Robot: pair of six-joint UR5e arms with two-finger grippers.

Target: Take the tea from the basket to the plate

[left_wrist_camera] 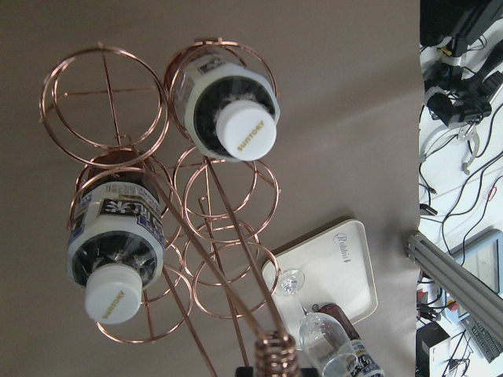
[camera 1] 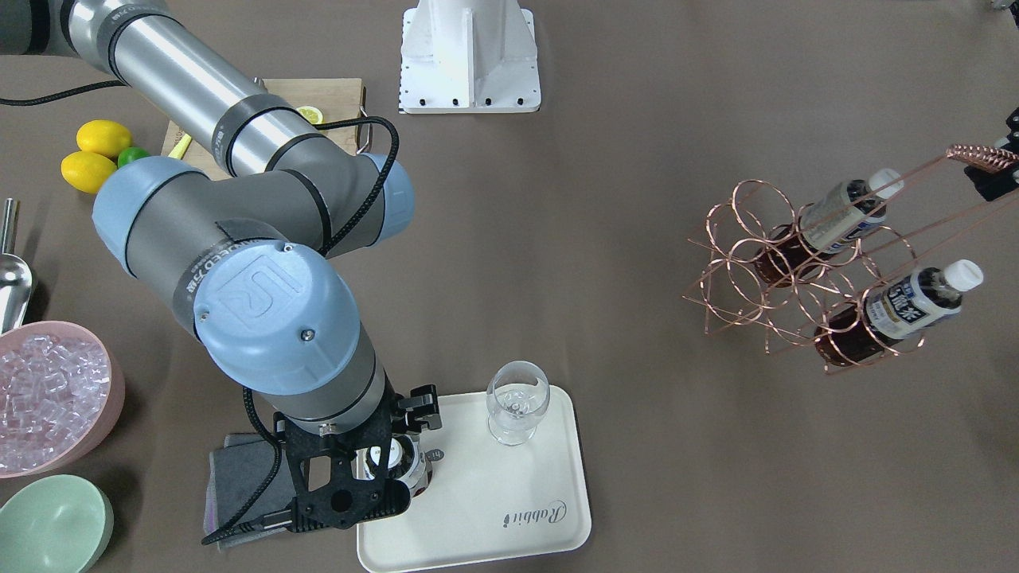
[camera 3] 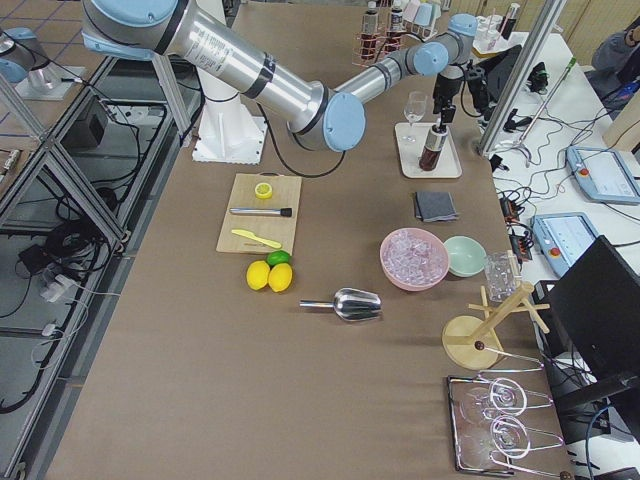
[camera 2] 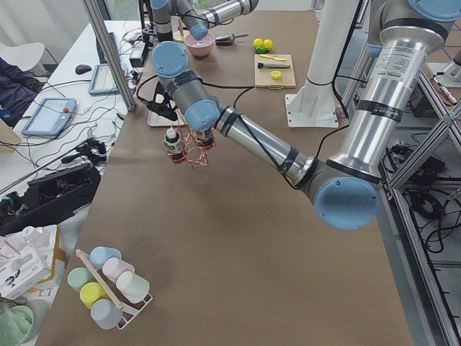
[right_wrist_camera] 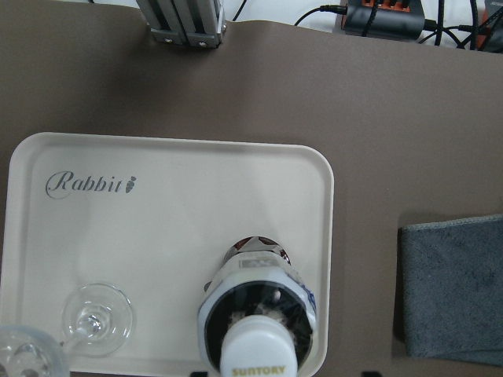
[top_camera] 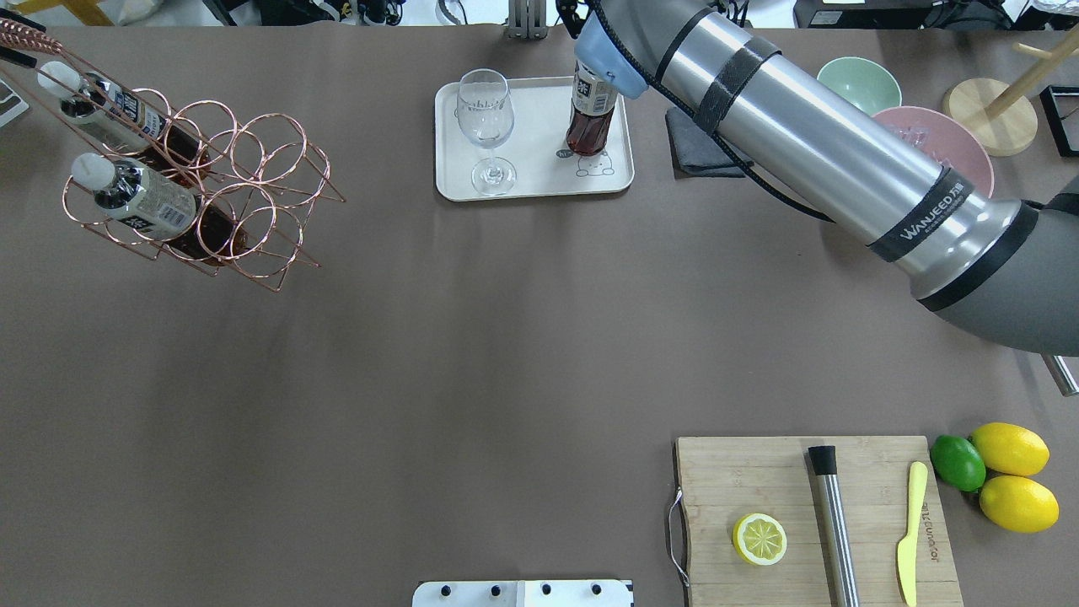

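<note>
One tea (top_camera: 588, 118) stands upright on the cream plate (top_camera: 531, 181), close to the bear drawing. My right gripper (camera 1: 390, 460) sits directly over its white cap (right_wrist_camera: 259, 353); the fingers are opening and do not grip it. The copper wire basket (camera 1: 796, 263) is tilted, and two more tea bottles (camera 1: 899, 306) (camera 1: 844, 211) lie in its rings. My left gripper (camera 1: 995, 171) is shut on the coil-wrapped top of the basket handle (left_wrist_camera: 271, 353).
A wine glass (top_camera: 485, 126) stands on the plate's other half. A grey cloth (top_camera: 700, 152), a pink bowl of ice (camera 1: 48, 398) and a green bowl (camera 1: 48, 525) lie beside the plate. A cutting board (top_camera: 809, 514) with lemons is by the robot's base.
</note>
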